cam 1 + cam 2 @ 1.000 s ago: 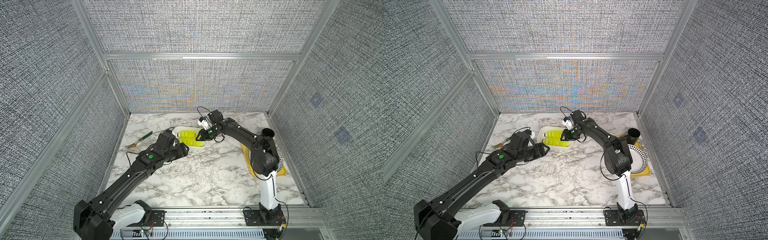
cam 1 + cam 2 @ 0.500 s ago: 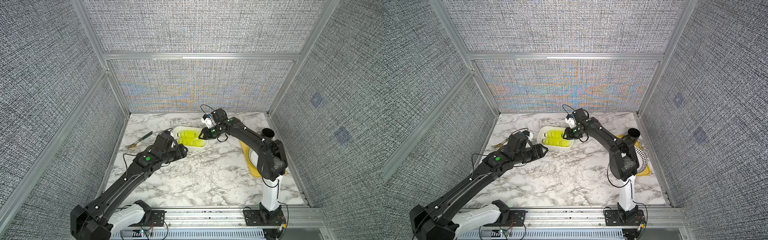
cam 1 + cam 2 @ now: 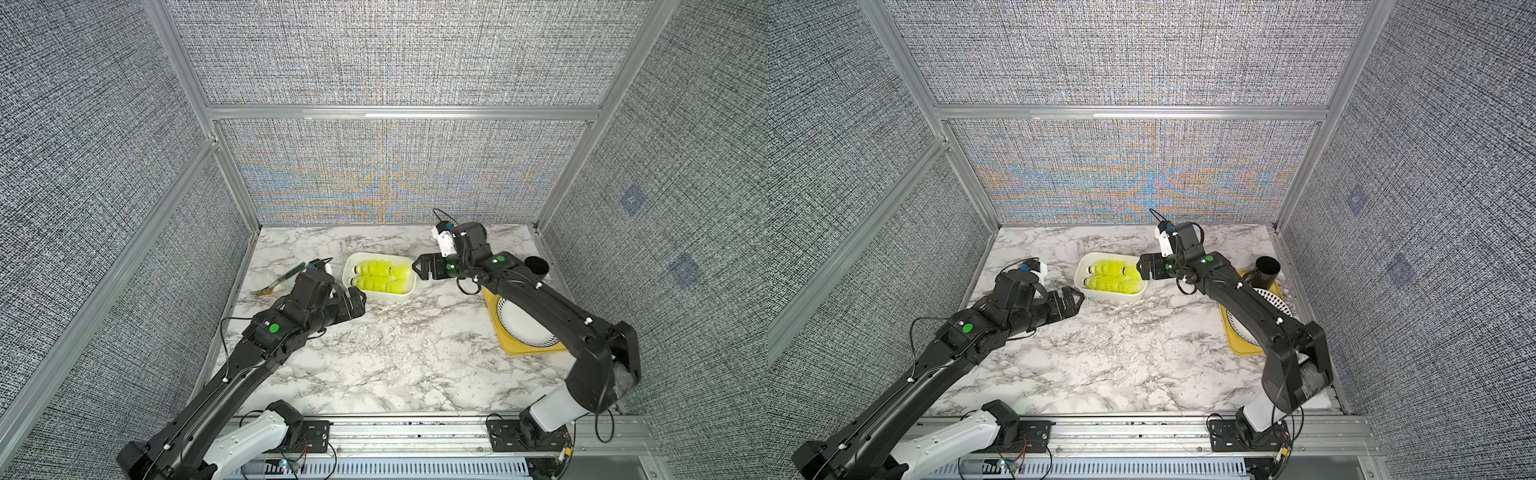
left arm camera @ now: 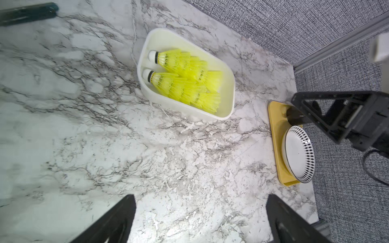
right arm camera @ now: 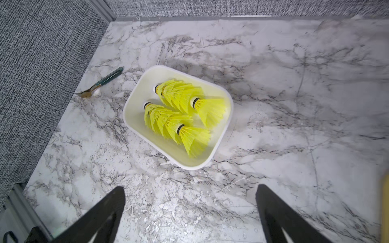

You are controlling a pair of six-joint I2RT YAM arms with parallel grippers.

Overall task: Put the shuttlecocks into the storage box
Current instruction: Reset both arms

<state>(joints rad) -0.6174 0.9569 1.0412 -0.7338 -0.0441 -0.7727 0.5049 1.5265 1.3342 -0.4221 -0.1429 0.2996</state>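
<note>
The white storage box (image 3: 409, 291) (image 3: 1144, 289) sits at the back middle of the marble table. Neon yellow-green shuttlecocks (image 3: 378, 275) (image 3: 1111, 277) lie inside it in two nested rows, white caps toward the left. In the left wrist view the shuttlecocks (image 4: 185, 80) fill the storage box (image 4: 231, 84); the right wrist view shows the same shuttlecocks (image 5: 179, 113) and storage box (image 5: 134, 98). My left gripper (image 3: 358, 301) (image 3: 1074, 298) (image 4: 200, 197) is open and empty, just off the box's near-left corner. My right gripper (image 3: 417, 268) (image 3: 1141, 266) (image 5: 190, 188) is open and empty at the box's right end.
A green-handled fork (image 3: 282, 279) (image 5: 101, 84) lies left of the box near the wall. A yellow tray (image 3: 519, 349) (image 4: 275, 126) at the right holds a patterned white plate (image 3: 521, 330) (image 4: 296, 153), with a black cup (image 3: 536, 266) (image 3: 1266, 268) behind it.
Both grippers have opened wide. The left gripper has drawn back slightly from the box; the right arm's elbow has swung down and to the right.
</note>
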